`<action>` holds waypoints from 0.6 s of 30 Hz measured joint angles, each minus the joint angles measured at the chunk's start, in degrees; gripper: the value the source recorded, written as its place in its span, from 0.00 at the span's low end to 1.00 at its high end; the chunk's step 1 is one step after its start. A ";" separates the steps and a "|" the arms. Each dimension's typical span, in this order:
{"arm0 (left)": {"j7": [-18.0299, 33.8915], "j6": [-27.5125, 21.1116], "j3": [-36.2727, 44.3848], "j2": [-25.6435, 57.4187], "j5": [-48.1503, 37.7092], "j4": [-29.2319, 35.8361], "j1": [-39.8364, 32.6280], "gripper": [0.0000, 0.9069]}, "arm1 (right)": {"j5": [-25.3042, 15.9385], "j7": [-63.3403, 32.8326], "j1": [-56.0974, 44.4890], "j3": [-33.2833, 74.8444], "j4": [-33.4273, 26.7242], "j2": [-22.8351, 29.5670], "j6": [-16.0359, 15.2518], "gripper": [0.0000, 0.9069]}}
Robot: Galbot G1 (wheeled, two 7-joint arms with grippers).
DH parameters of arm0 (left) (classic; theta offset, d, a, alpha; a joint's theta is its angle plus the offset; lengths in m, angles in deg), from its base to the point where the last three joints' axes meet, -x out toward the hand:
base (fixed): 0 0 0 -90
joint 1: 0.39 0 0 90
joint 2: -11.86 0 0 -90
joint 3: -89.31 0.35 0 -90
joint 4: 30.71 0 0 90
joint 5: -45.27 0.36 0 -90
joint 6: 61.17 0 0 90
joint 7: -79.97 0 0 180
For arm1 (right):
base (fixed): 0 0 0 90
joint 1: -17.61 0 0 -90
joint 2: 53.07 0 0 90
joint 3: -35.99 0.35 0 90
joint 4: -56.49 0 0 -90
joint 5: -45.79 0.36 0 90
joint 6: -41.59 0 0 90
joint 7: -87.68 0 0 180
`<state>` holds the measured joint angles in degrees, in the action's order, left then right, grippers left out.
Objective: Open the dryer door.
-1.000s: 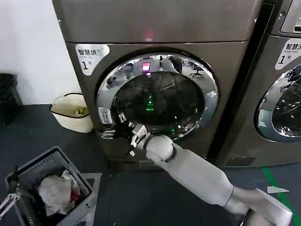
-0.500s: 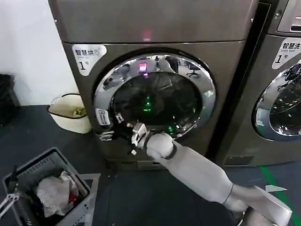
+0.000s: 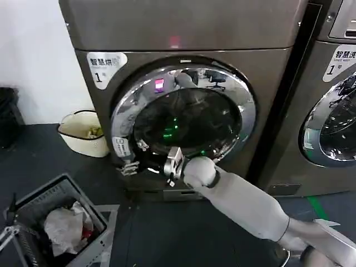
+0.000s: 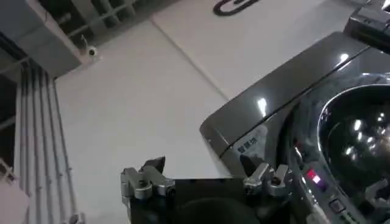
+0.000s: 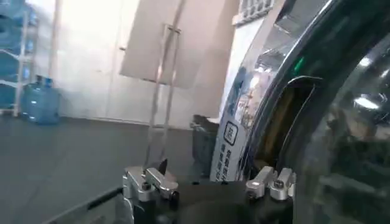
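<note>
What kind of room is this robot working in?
Most likely a shared laundry room. Two front-loading machines stand side by side, the dryer and a second machine, each with a numbered sticker. A gray laundry basket holding cloth sits on the floor nearby.

— Dryer door [image 3: 183, 119]?
— Round, chrome ring, dark glass with green and pink reflections, set in the bronze-grey dryer [image 3: 178, 33] front.
— State?
— Left edge swung slightly out — a dark gap shows along the upper-left rim; right side sits flush.
</note>
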<state>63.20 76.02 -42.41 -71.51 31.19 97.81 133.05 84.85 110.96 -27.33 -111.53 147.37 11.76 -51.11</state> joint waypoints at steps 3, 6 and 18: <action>0.00 0.00 -0.13 0.32 -0.01 -0.41 -0.28 1.00 | 0.62 2.15 -0.10 0.02 0.79 -0.97 0.28 1.00; -0.13 0.00 -0.44 0.67 -0.08 -0.67 -0.52 1.00 | 1.09 3.70 -0.61 0.13 1.87 -2.08 0.51 1.00; -1.43 -2.99 -2.01 5.90 -1.07 -3.94 -3.58 1.00 | 1.86 7.02 -2.92 0.71 7.43 -6.92 0.75 1.00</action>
<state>61.77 73.03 -44.42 -65.62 30.13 93.87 129.47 86.70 117.98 -30.24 -110.82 154.80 4.84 -50.36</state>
